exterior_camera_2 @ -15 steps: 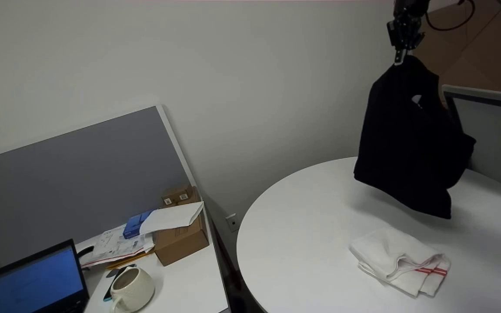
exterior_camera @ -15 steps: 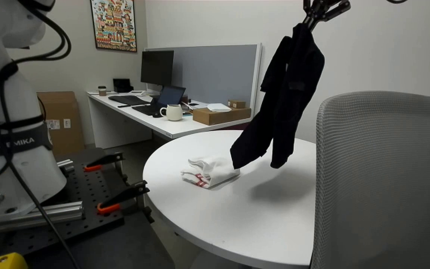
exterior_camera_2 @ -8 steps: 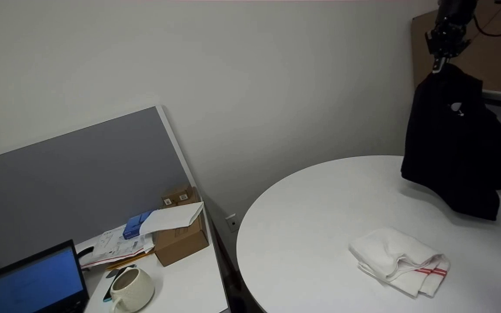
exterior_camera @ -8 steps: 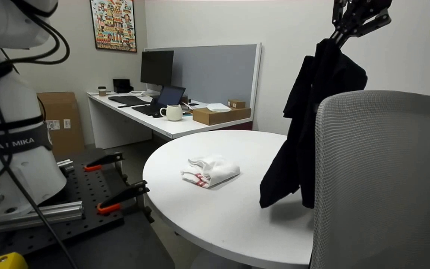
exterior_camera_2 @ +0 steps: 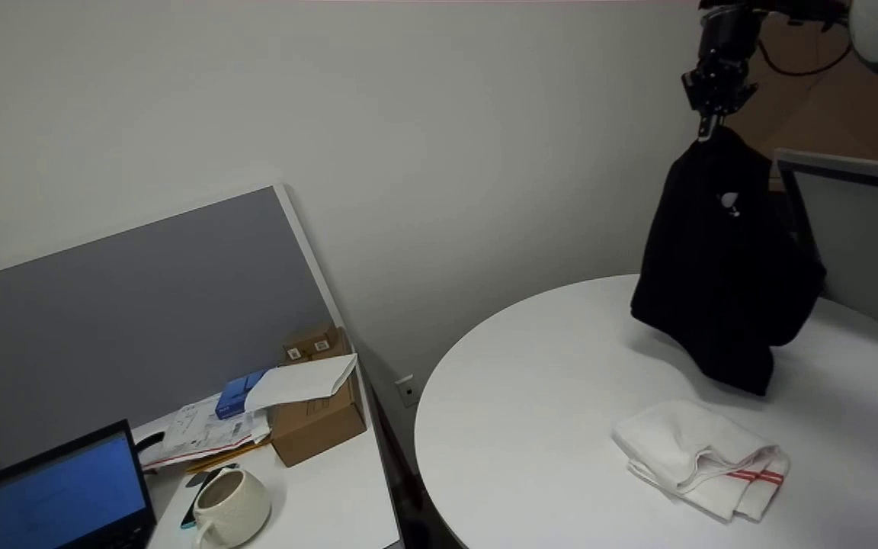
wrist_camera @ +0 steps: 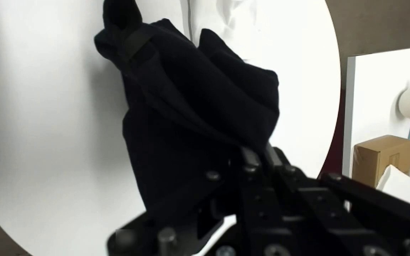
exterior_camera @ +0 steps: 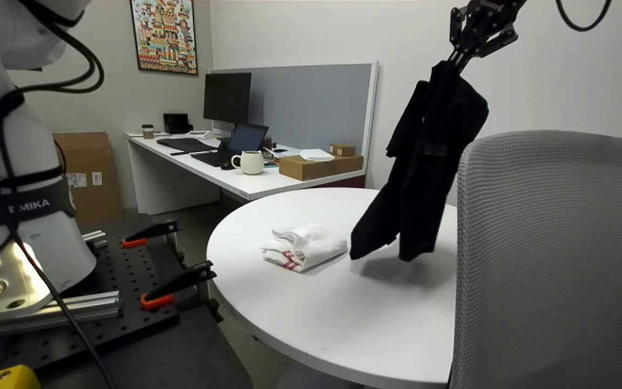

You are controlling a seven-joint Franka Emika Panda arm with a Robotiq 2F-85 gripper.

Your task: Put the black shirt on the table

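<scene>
- The round white table (exterior_camera: 316, 308), the task's destination, spread wide in both exterior views and the wrist view.
- A grey mesh office chair (exterior_camera: 556, 259) stood near its edge, blocking part of it in an exterior view.
- The black shirt (exterior_camera_2: 725, 267) hung limp above the table, its lower edge seemingly just clear of the surface. The job looked more than half finished: the shirt was held up over its target, while lowering it, letting go and drawing away were left to do.
- A folded white cloth (exterior_camera_2: 702, 461) with red stripes lay on the table near the shirt's hanging edge, no part of the assignment.
- The tool (exterior_camera: 459, 59) pinched the shirt at its upper end, jaws pressed together on the fabric, release not yet made.
</scene>
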